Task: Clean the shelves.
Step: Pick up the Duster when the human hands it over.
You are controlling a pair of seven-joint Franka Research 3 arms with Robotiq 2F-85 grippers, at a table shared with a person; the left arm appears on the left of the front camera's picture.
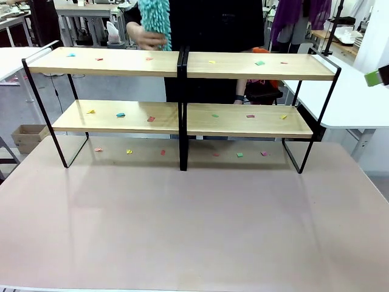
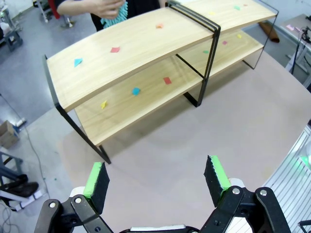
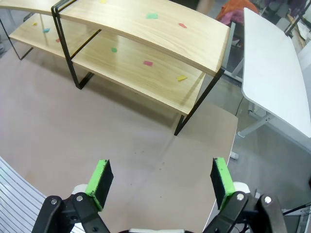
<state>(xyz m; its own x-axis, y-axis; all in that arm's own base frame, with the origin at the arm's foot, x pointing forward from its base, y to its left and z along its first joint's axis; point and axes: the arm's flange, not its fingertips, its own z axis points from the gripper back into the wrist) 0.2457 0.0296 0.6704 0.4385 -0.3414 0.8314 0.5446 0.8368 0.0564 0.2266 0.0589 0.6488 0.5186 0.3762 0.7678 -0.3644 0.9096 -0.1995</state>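
The shelves (image 1: 182, 64) stand across the far half of the beige table, two joined racks of light-wood boards in black frames. Small coloured paper scraps (image 1: 120, 114) lie on all the boards and on the tabletop beneath them. Behind the top left board a person's hand (image 1: 144, 38) holds a teal fluffy duster (image 1: 155, 21). In the left wrist view my left gripper (image 2: 156, 177) hangs open above the table, well short of the shelves (image 2: 141, 48). My right gripper (image 3: 160, 177) is also open and holds nothing, near the shelves' (image 3: 146, 34) right end.
The beige tabletop (image 1: 194, 225) in front of the shelves is bare. A white side table (image 3: 277, 73) stands off the right edge. On the floor at the left sits a cardboard box (image 1: 27, 137). Other tables and clutter fill the background behind the person.
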